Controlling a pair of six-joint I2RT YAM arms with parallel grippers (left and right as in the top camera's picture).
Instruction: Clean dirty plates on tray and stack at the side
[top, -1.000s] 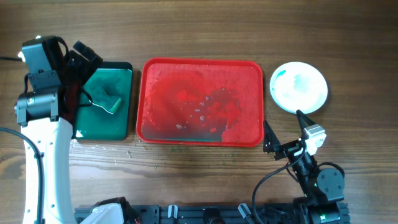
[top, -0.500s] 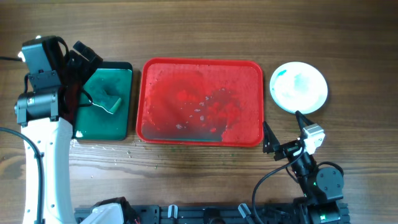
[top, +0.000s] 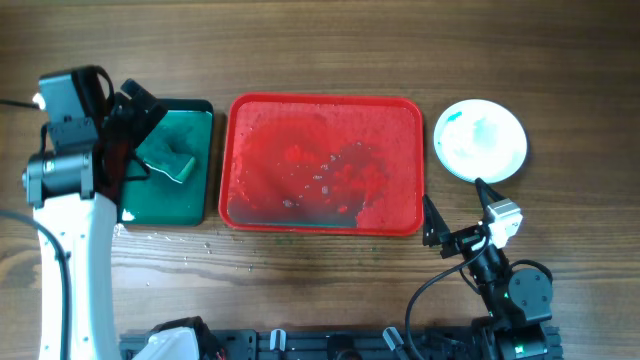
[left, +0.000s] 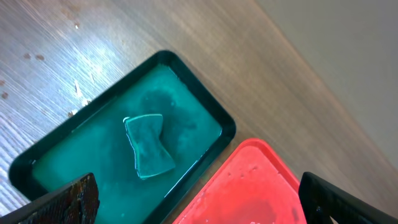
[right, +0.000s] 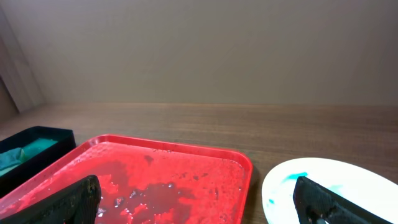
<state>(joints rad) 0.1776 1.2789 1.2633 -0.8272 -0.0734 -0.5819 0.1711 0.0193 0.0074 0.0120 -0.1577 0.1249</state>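
Observation:
The red tray (top: 323, 104) lies mid-table, wet, with dark puddles and no plate on it; it also shows in the left wrist view (left: 261, 186) and the right wrist view (right: 186, 155). White plates (top: 480, 140) with teal smears sit to the right of the tray on the table, seen as one disc; I cannot tell how many are stacked. Their near edge shows in the right wrist view (right: 336, 180). My left gripper (top: 130, 140) (left: 199, 205) is open and empty above the green tray. My right gripper (top: 455, 205) (right: 199, 202) is open and empty, in front of the tray's right corner.
A dark green tray (top: 200, 190) (left: 205, 106) stands left of the red tray, with teal liquid and a teal sponge (top: 172, 162) (left: 148, 144) in it. Water drops (top: 170, 240) lie on the wood in front of it. The right arm's base (top: 520, 295) is at the front right.
My left arm has shifted slightly toward the front over the green tray. The right arm, tray and plates have not moved.

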